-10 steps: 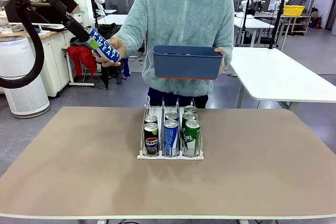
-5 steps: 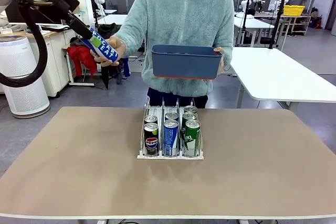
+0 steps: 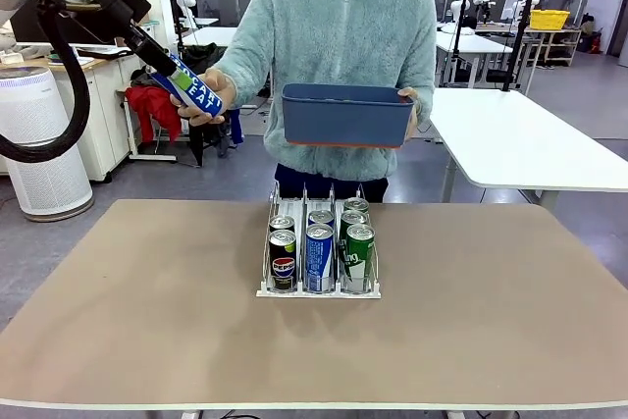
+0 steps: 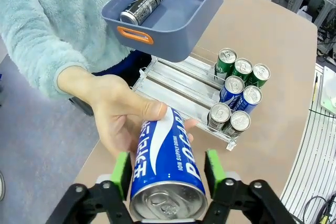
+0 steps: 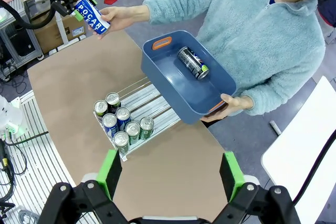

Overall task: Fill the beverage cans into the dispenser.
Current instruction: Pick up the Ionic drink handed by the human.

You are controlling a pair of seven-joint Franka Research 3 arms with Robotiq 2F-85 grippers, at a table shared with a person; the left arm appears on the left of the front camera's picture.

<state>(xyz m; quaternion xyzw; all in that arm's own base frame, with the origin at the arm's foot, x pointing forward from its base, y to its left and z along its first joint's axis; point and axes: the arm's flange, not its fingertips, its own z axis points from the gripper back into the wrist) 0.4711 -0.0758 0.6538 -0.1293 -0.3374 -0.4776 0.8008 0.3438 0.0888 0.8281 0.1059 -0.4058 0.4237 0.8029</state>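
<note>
Left wrist view shows the left gripper (image 4: pixel 168 171) clamped on a blue-white can (image 4: pixel 163 148) that the person's hand (image 4: pixel 118 116) also holds, in the air well apart from the dispenser (image 4: pixel 173 80), whose lanes hold seven cans (image 4: pixel 234 88); the right gripper (image 5: pixel 170 174) stands with jaws wide apart.

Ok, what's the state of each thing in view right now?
left end effector: shut on blue-white can.
blue-white can: person's hand also on it.
right end effector: open, empty.
blue bin: held up by person, one black can lying inside.
dispenser: seven cans standing, lanes partly filled.

Blue-white can (image 4: pixel 165 166), dark blue bin (image 3: pixel 345 115)
</note>
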